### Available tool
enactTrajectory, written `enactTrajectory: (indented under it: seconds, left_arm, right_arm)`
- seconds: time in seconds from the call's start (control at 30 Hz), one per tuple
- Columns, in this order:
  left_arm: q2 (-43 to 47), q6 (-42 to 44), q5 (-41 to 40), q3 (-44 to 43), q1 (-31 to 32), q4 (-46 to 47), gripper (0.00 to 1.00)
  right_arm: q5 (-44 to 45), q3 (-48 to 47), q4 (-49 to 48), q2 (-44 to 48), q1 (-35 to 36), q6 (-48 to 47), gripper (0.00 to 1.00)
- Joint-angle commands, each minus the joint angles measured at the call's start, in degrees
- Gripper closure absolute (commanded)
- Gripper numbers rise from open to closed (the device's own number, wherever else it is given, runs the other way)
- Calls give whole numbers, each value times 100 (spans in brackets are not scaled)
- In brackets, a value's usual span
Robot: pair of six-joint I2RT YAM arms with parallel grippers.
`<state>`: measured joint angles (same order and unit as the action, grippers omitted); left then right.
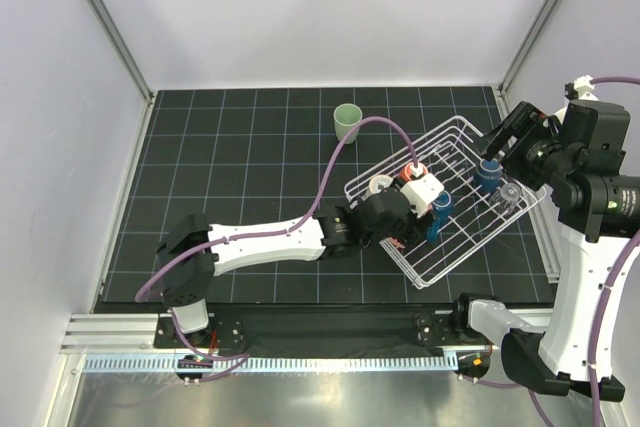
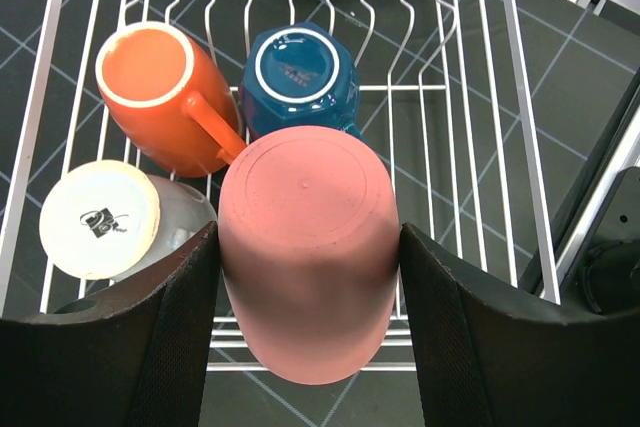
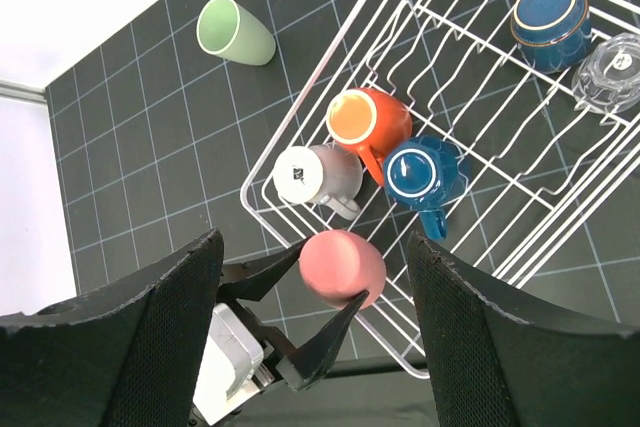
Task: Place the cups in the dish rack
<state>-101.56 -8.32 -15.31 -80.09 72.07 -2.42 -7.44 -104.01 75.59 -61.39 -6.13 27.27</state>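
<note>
Already five cups (image 3: pixel 368 119) are seated in the dish rack (image 3: pixel 500 137), a pink cup (image 3: pixel 342 265) is clamped by the left hand (image 2: pixel 305 242), the right hand (image 3: pixel 315 242) is spread empty, and one green tumbler (image 1: pixel 347 123) is left outside.

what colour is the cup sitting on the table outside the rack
Pale green. The cup shows best in the right wrist view.

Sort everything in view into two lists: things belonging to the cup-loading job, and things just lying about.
Job: dish rack; pink cup in the left gripper; orange mug; blue mug; white mug; navy cup; clear glass; green tumbler.
Just there: gridded mat; purple cable; metal rail.
</note>
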Motion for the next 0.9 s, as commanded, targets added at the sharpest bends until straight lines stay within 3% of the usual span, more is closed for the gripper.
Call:
enactTrajectory:
  seconds: [0.0, 0.87]
  left_arm:
    - [-31, 76, -69, -296, 44, 346, 100]
    - [-628, -206, -174, 345, 35, 1437, 100]
  right_arm:
    - [-126, 30, -36, 13, -20, -90, 25]
    - [-346, 574, -18, 118, -11, -72, 25]
